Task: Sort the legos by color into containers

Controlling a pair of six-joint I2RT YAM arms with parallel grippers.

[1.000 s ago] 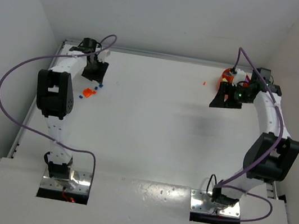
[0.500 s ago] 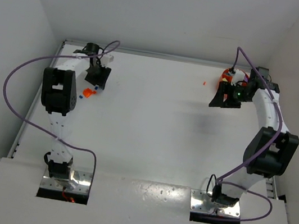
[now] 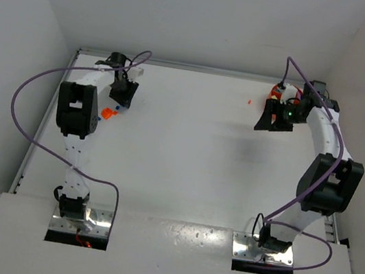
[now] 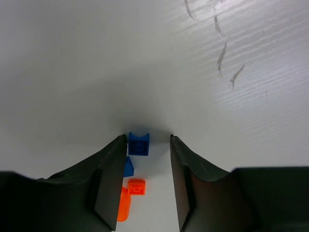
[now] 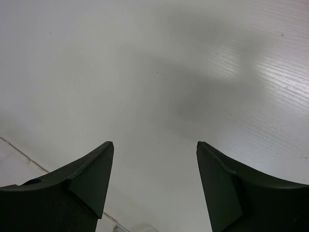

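In the left wrist view a blue lego (image 4: 138, 143) lies on the table between the tips of my open left gripper (image 4: 148, 137), close to the left finger. A second blue lego (image 4: 128, 166) is half hidden behind that finger. An orange-red lego (image 4: 136, 186) and an orange rounded piece (image 4: 123, 205) lie nearer the wrist. In the top view the left gripper (image 3: 121, 96) is at the far left, beside the orange pieces (image 3: 108, 113). My right gripper (image 3: 268, 123) is open and empty (image 5: 155, 143) above bare table. The orange bowl (image 3: 278, 91) sits behind it, partly hidden by the arm.
One small orange-red lego (image 3: 250, 102) lies alone on the table left of the right gripper. The back wall runs just behind both grippers, and side walls stand close to each arm. Purple cables loop from both arms.
My left gripper has moved down, close to the blue legos beside it. The right arm has shifted slightly.
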